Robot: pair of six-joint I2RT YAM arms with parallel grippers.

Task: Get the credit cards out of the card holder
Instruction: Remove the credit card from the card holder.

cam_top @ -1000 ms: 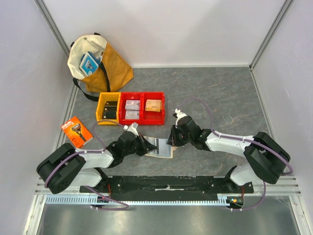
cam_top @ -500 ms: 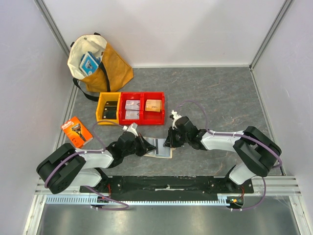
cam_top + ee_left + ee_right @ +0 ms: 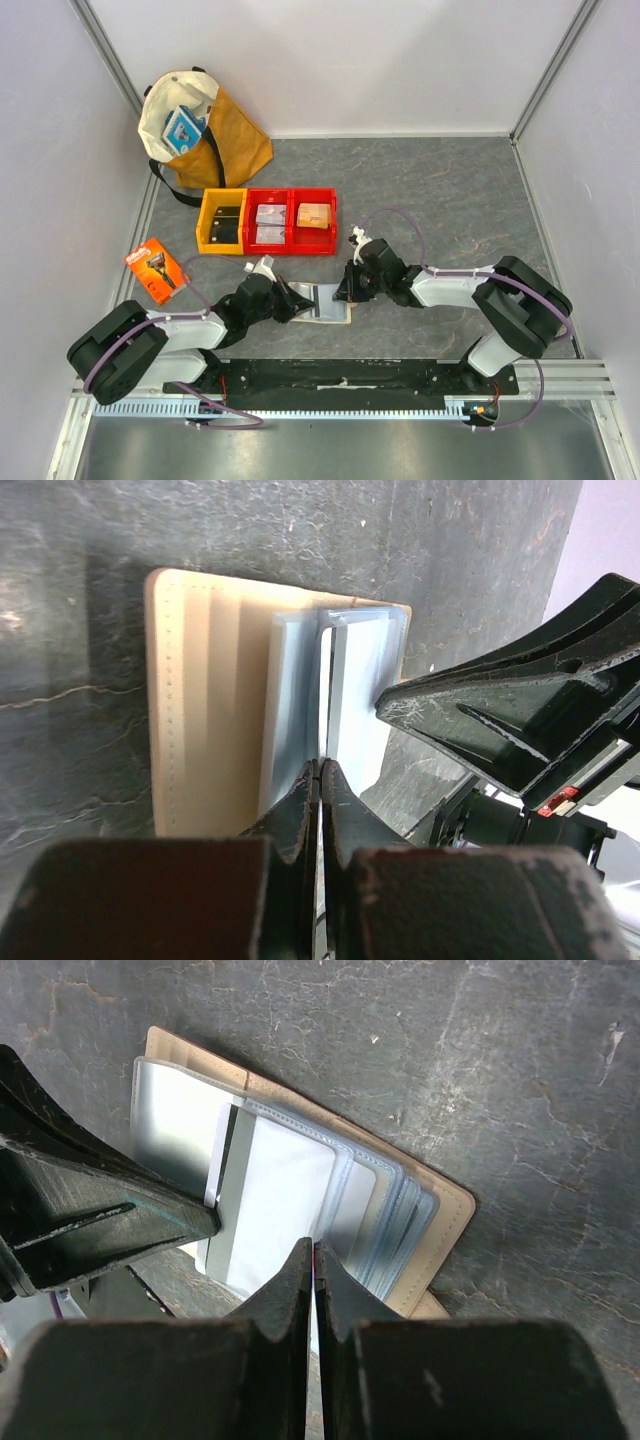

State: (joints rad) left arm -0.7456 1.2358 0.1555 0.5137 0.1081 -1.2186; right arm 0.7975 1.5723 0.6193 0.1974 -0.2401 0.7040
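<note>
Two pairs of my fingers are working on the card holder (image 3: 338, 319), which is lying open and flat between my arms, one gripper at each of its ends. My left gripper (image 3: 321, 775) is clamping shut on the edge of a clear plastic sleeve (image 3: 298, 700) at the holder's left end, pinning the wallet down. My right gripper (image 3: 312, 1250), the one nearer the card, is sitting at the holder's right end. Its jaws are pressing almost together, seemingly on the near long edge of the light grey credit card (image 3: 280, 1205), which is showing partly out of the top sleeve. That card's dark stripe is running crosswise to the line between my grippers, so I am judging its long axis to be lying across that line. The pull should go straight back along that line, away from the holder, with my left side resisting. Whether the yellow-and-blue card is lying under the stacked sleeves, I cannot tell.
</note>
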